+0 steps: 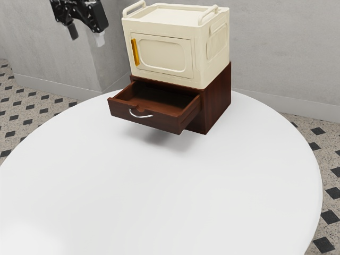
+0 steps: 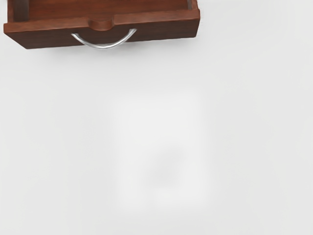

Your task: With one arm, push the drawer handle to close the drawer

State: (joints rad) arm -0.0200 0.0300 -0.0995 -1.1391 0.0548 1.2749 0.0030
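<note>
High at the exterior view's upper left hangs my gripper [image 1: 86, 36], open, its two fingers apart and nothing between them. The dark brown drawer [image 1: 164, 122] is pulled well out of its wooden cabinet [image 1: 217, 103], and its inside looks bare. A curved silver handle [image 1: 141, 115] sits on the drawer's front. My gripper is above the table, apart from the handle. In the wrist view, the drawer front [image 2: 49, 38] and the silver handle [image 2: 104, 46] are seen from above.
A cream box [image 1: 183, 58] with an orange door handle [image 1: 135, 52] and top rails rests on the cabinet. Both stand near the far edge of the round white table [image 1: 159, 196]. Grey walls [image 1: 281, 48] rise behind.
</note>
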